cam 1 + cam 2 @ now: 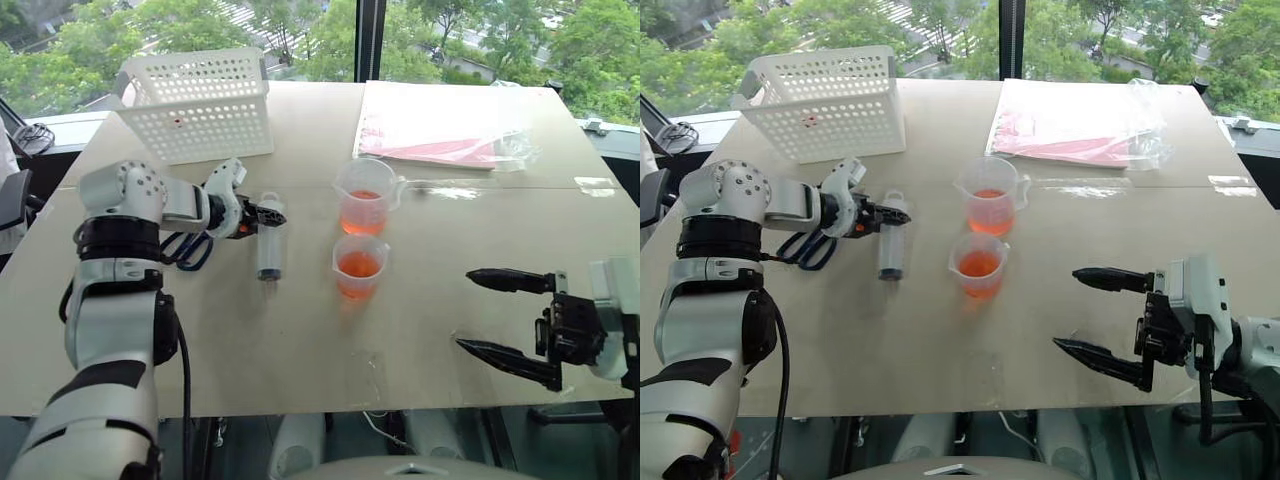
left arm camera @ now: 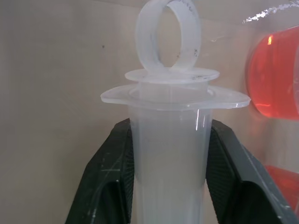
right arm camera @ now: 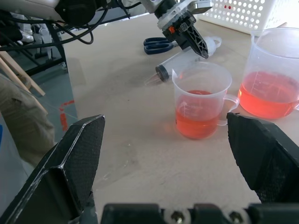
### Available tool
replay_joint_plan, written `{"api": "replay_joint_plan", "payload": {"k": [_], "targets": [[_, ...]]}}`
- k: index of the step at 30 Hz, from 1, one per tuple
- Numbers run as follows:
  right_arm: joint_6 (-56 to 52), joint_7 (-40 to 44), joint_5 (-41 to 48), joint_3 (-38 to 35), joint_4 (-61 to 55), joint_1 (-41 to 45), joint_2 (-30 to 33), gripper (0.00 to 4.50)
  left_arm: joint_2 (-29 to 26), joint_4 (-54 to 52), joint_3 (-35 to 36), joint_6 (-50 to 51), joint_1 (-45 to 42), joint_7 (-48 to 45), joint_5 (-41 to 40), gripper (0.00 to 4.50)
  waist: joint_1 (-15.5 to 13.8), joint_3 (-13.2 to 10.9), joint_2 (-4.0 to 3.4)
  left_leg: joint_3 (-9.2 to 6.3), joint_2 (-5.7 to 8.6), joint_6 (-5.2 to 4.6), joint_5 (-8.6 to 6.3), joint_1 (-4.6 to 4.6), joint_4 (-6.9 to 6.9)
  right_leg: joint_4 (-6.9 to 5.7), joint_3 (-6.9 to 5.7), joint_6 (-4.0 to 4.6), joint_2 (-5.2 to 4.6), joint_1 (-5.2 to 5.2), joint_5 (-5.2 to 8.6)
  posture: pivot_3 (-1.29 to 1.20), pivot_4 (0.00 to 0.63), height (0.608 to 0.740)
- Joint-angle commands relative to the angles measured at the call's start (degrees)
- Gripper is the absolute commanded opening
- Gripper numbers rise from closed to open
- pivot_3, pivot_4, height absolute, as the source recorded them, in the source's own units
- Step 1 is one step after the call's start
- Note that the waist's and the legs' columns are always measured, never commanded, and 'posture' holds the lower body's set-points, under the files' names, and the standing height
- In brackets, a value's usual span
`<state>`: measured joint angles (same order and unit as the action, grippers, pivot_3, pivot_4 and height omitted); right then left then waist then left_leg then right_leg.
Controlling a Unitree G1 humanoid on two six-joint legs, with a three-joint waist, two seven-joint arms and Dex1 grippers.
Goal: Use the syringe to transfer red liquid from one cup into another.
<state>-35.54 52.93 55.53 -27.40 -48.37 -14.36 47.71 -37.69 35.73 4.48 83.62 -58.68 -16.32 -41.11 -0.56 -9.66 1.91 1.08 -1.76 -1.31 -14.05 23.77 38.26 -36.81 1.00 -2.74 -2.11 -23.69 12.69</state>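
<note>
The syringe (image 1: 270, 246), a clear tube with a ringed plunger end, lies flat on the table left of the cups. My left gripper (image 1: 264, 212) is at its flanged end, and the left wrist view shows both black fingers (image 2: 110, 172) pressed against the sides of the barrel (image 2: 169, 163). Red liquid (image 1: 363, 222) stands in a larger handled cup (image 1: 366, 195). In front of it a smaller cup (image 1: 359, 266) also holds red liquid. My right gripper (image 1: 463, 310) hovers open and empty near the table's front right, apart from the cups.
Blue-handled scissors (image 1: 190, 250) lie under my left wrist. A white perforated basket (image 1: 200, 100) stands at the back left, and a clear plastic bag with pink contents (image 1: 440, 135) at the back right. The table's front edge (image 1: 330, 405) is near.
</note>
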Motion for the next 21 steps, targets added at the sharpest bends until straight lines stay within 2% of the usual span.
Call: {"api": "replay_joint_plan", "payload": {"k": [1,2,3,5,7,9,11,14,16,21], "targets": [[0.8,-1.4,2.4,-2.4,-2.1,-0.2,0.6,4.5,-0.6,-4.0,4.5,0.4,0.1,0.1,1.3,3.82,0.0,0.0,0.0,0.0,-0.01,0.0,0.0,0.0,0.0,0.0,0.0,0.0,0.0,0.0,0.0,0.0,0.15,0.74],[0.9,-1.7,2.4,-2.7,-1.9,-0.3,0.8,4.5,-0.9,-5.5,7.0,1.4,0.2,0.9,1.1,4.28,0.1,0.0,0.01,-0.01,-0.01,0.0,0.0,-0.02,0.01,-0.02,0.0,0.0,0.0,0.0,0.0,0.0,0.15,0.74],[1.0,-1.9,2.2,-3.3,-1.7,-0.5,1.0,4.5,-1.6,-7.8,10.4,3.8,0.3,1.5,0.5,4.4,0.1,0.0,0.01,-0.02,-0.02,0.0,0.0,-0.01,0.02,-0.02,-0.01,0.0,0.0,0.0,-0.01,0.0,0.15,0.74],[1.1,-1.5,2.5,-4.8,-1.1,-1.2,1.4,4.5,-4.5,-19.9,13.8,7.8,3.5,-0.1,-2.6,4.4,0.2,0.0,0.02,-0.05,-0.04,0.0,0.0,0.0,0.02,-0.03,0.01,0.0,0.0,-0.01,-0.01,0.0,0.15,0.74],[1.5,-0.8,2.3,-6.0,0.1,-1.7,1.5,4.5,-4.9,-32.3,20.4,8.8,8.5,-0.5,-7.7,4.4,1.0,0.0,0.01,-0.15,-0.19,0.01,0.0,-0.01,0.0,-0.03,0.11,0.0,-0.02,-0.03,-0.01,0.0,0.15,0.74],[2.0,0.0,1.2,-6.3,2.2,-1.6,1.8,4.5,-5.9,-48.2,24.1,-0.7,19.3,-4.0,-7.3,4.4,0.9,0.0,-0.01,-0.15,-0.31,0.04,-0.01,-0.03,0.0,-0.03,0.12,0.0,-0.11,-0.01,-0.01,0.0,0.15,0.74],[2.5,0.9,-0.3,-5.5,4.9,-0.8,2.2,4.5,-8.1,-58.2,26.3,-6.1,29.4,-9.9,-8.3,4.4,1.4,0.1,-0.12,0.06,-0.3,0.13,0.03,-0.14,-0.08,0.01,0.24,0.0,-0.26,-0.02,-0.02,0.0,0.15,0.74],[3.3,3.9,-3.1,-4.6,10.4,-0.1,3.5,4.5,-9.6,-65.6,32.4,-14.1,45.3,-20.8,-9.3,4.4,1.2,0.1,-0.11,0.08,-0.27,0.05,-0.01,-0.14,-0.11,0.03,0.18,0.25,-0.29,-0.04,0.12,0.0,0.15,0.74],[4.6,7.1,-5.9,-4.6,14.6,-0.6,4.7,4.5,-7.6,-69.4,36.8,-19.6,54.3,-24.3,-9.1,4.4,0.8,0.1,-0.08,0.11,-0.27,0.03,-0.02,-0.25,-0.11,0.01,0.22,0.27,-0.31,0.03,0.12,0.0,0.15,0.74],[6.6,12.6,-9.7,-4.9,21.7,-1.6,6.4,4.5,-3.2,-73.8,40.7,-32.5,74.2,-31.2,-3.5,4.4,-0.1,0.2,-0.13,0.2,-0.28,0.0,-0.02,-0.3,0.02,0.02,0.2,0.28,-0.51,0.08,0.12,0.0,0.15,0.74]]}}
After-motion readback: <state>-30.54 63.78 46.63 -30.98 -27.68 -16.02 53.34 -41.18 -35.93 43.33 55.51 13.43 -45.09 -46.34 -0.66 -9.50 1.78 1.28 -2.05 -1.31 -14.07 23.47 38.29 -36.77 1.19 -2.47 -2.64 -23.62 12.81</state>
